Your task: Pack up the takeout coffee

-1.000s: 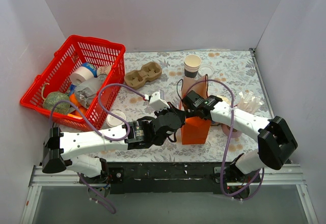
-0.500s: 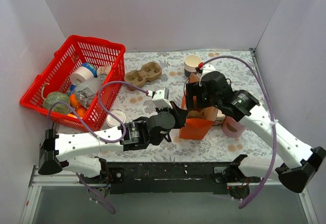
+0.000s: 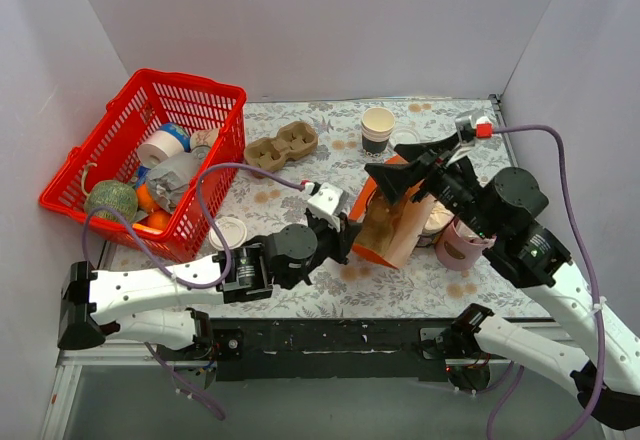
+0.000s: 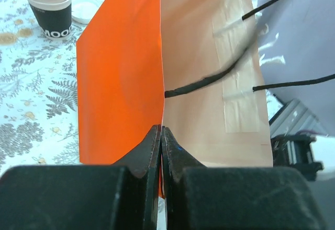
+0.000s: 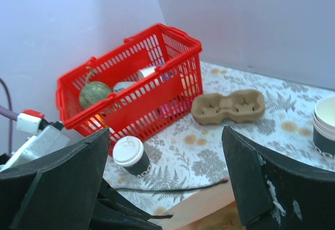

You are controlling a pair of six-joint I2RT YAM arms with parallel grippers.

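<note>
The takeout coffee [image 3: 228,232], a dark cup with a white lid, stands on the table beside the red basket and shows in the right wrist view [image 5: 131,156] too. An orange paper bag [image 3: 395,230] leans tilted at the table's middle, its tan inside showing. My left gripper [image 3: 345,238] is shut on the bag's [image 4: 120,78] near edge, with the jaws [image 4: 161,136] pinching the paper. My right gripper [image 3: 405,165] hovers high over the bag, open and with nothing in it [image 5: 165,130].
A red basket [image 3: 215,95] of groceries fills the left side [image 5: 172,36]. A cardboard cup carrier [image 3: 282,146] lies behind the bag. A lidless cup stack [image 3: 378,128] and a loose white lid [image 3: 405,140] sit at the back. A pink cup [image 3: 460,248] lies right of the bag.
My right gripper has let go at the bag, opened wide and risen straight up. The bag has turned and spread open, still pinched by my left gripper.
</note>
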